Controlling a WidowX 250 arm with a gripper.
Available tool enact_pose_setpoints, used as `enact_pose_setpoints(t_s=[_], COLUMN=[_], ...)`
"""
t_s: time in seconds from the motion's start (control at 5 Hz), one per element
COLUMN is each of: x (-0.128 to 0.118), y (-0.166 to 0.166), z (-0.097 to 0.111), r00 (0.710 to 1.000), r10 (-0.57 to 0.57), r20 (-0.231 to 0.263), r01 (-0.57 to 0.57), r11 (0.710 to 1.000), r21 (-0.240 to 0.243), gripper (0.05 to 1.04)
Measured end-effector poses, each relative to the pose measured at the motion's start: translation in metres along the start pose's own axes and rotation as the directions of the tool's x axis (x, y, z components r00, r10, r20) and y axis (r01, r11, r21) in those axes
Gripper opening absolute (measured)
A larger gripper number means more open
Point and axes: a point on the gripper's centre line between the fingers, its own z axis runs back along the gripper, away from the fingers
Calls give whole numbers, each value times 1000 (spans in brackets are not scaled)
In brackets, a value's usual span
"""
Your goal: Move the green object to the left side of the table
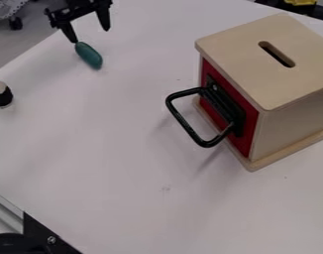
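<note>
The black gripper (90, 34) hangs at the upper left of the camera view, its two fingers spread apart with nothing between them. Just below its left fingertip is the green object (88, 55), a smooth, oblong piece on the white table (118, 149). Its upper end appears right at that fingertip; whether the two touch, I cannot tell.
A wooden box (277, 59) with a slotted top, red front and black handle (184, 121) stands at the right. A small black-and-white item (1, 94) is at the left edge. Metal framing (48, 237) occupies the lower left corner.
</note>
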Motion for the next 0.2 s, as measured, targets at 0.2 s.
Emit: enact_pose_setpoints(t_s=[0.2], x=[2], y=[-2], z=[6], r00=[1000], r10=[-8], r20=[11], r01=[9], r11=[1000], r21=[-9], gripper=[999])
